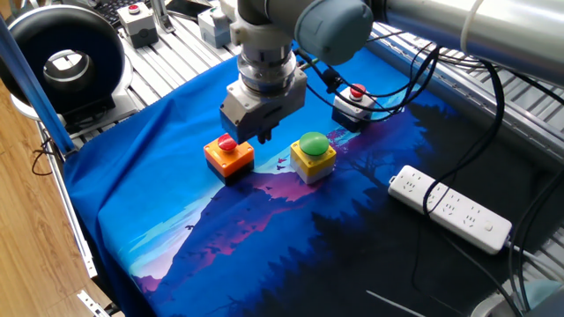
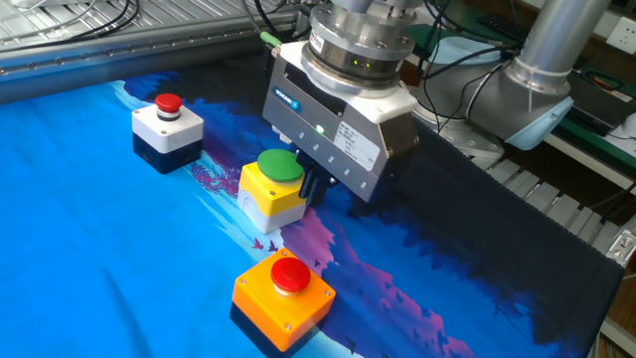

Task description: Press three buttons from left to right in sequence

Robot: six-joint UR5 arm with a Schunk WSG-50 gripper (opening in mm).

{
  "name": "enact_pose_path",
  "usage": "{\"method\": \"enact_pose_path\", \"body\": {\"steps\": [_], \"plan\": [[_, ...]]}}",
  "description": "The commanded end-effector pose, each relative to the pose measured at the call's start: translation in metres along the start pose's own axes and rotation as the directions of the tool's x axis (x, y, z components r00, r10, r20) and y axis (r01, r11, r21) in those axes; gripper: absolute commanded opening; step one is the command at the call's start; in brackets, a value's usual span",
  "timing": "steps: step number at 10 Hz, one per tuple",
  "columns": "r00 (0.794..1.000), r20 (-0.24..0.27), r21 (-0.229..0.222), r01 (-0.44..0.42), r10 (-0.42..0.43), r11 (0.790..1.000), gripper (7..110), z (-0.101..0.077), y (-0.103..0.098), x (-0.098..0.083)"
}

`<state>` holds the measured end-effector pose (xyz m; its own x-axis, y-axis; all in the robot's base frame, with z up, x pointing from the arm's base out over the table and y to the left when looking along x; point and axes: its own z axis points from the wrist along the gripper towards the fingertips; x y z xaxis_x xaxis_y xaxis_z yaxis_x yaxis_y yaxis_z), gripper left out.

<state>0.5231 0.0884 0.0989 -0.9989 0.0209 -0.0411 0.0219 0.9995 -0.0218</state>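
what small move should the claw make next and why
Probably shift sideways until it is centred over the orange button box, then press straight down on its red cap. The claw hangs above the cloth between that box and the yellow box with the green dome, touching neither. In the view with the power strip, orange is leftmost, so it comes first.
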Motion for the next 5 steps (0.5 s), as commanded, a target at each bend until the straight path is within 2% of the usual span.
{"method": "enact_pose_path", "body": {"steps": [1,5], "plan": [[1.0,-0.001,-0.016,0.021,-0.021,1.0,7,-0.003,0.008,-0.004],[1.0,-0.002,-0.017,-0.031,0.031,0.999,7,-0.016,0.041,-0.02]]}}
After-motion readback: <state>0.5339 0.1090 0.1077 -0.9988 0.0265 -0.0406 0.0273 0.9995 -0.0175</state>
